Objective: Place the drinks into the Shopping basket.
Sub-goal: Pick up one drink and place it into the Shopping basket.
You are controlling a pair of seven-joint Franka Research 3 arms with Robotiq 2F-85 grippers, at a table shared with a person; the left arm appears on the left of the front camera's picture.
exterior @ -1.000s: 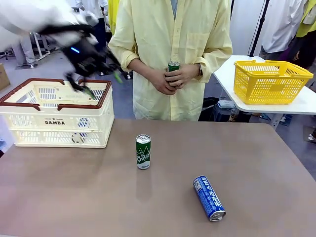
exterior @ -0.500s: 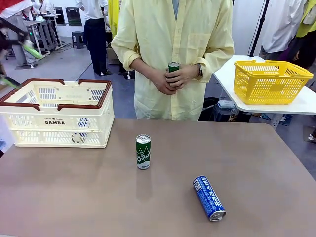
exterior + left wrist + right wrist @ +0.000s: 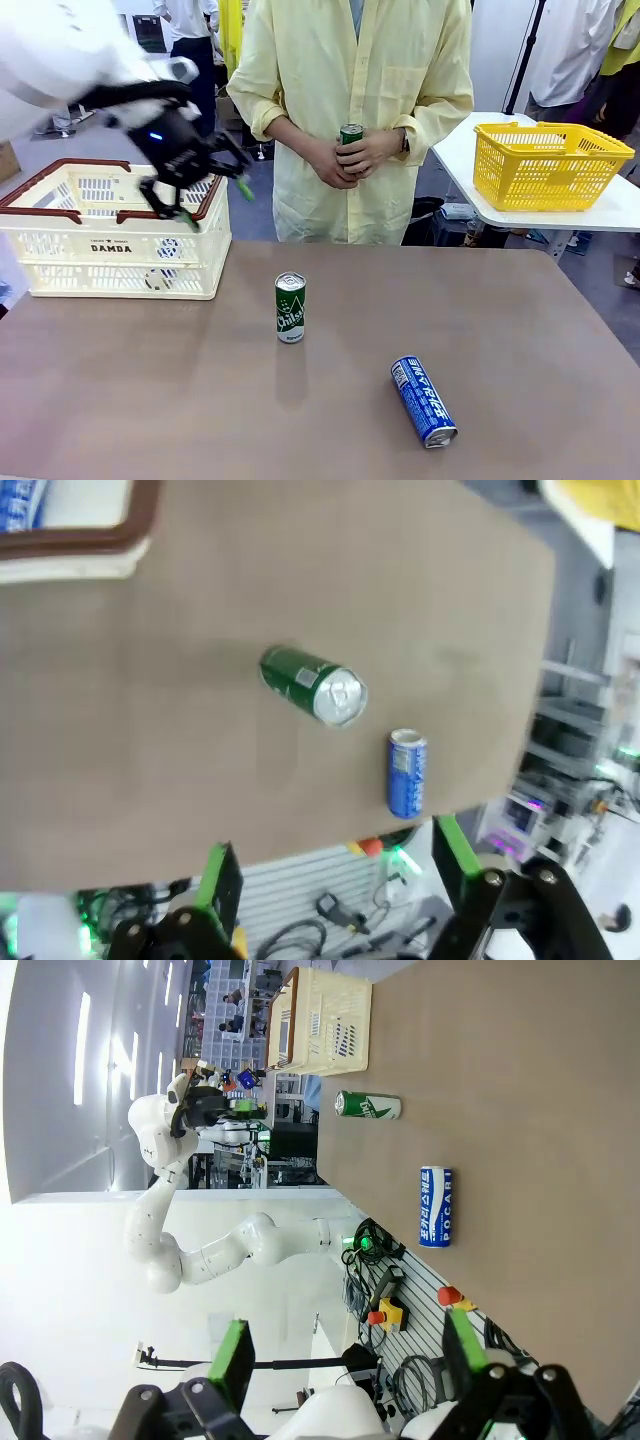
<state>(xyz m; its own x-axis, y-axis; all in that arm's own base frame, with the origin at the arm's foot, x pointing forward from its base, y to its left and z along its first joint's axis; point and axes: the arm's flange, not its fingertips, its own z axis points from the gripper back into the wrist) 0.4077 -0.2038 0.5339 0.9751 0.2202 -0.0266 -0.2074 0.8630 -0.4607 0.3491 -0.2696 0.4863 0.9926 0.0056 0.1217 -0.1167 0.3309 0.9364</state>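
A green drink can (image 3: 290, 308) stands upright mid-table, and a blue one (image 3: 424, 401) lies on its side toward the front right. The person at the far side holds another green can (image 3: 351, 135) in both hands. My left gripper (image 3: 215, 200) hangs open and empty above the right end of the cream Shopping basket (image 3: 115, 245). In the left wrist view the green can (image 3: 313, 684) and blue can (image 3: 406, 772) lie beyond the open fingers (image 3: 222, 880). My right gripper (image 3: 348, 1350) is open and empty, far from the green can (image 3: 367, 1105), blue can (image 3: 435, 1206) and basket (image 3: 320, 1020).
A yellow mesh basket (image 3: 550, 165) sits on a white side table at the back right. Something blue and white (image 3: 20, 500) shows inside the cream basket's corner (image 3: 70, 540). Bare brown tabletop (image 3: 150, 400) spreads around the cans.
My left gripper was over the basket a second ago, swung out to the far left, and is back over the basket's right end, still open. The cans and the person have not moved.
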